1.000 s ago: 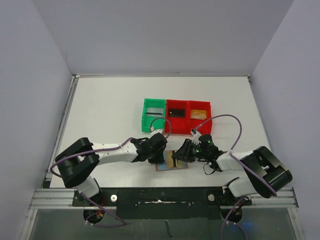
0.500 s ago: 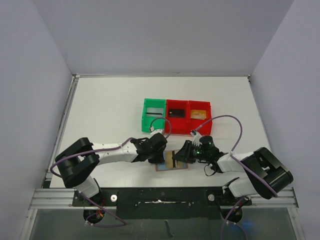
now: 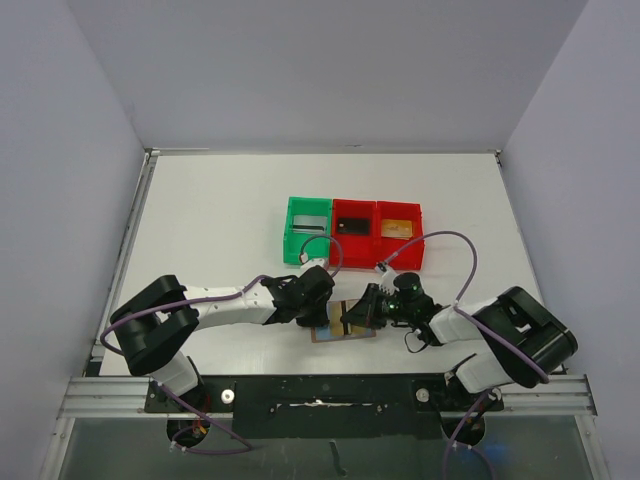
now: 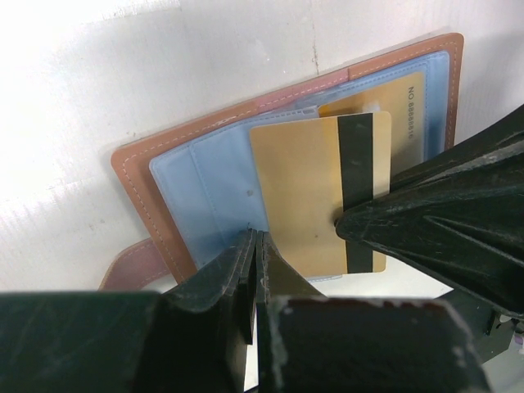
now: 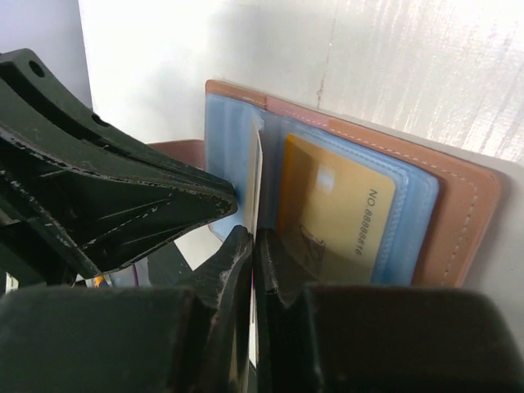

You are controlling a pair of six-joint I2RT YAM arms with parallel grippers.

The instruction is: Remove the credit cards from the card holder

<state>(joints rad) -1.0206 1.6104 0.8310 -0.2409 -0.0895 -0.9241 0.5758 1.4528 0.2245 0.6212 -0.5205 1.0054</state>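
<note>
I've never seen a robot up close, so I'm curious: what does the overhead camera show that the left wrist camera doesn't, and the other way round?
Only overhead: the green bin and two red bins beyond the arms. Only the left wrist: the printed number on a second gold card tucked in a pocket, and the blue lining. Both: the open card holder, a gold card partly out, with the left pincer and right pincer closed there.
</note>
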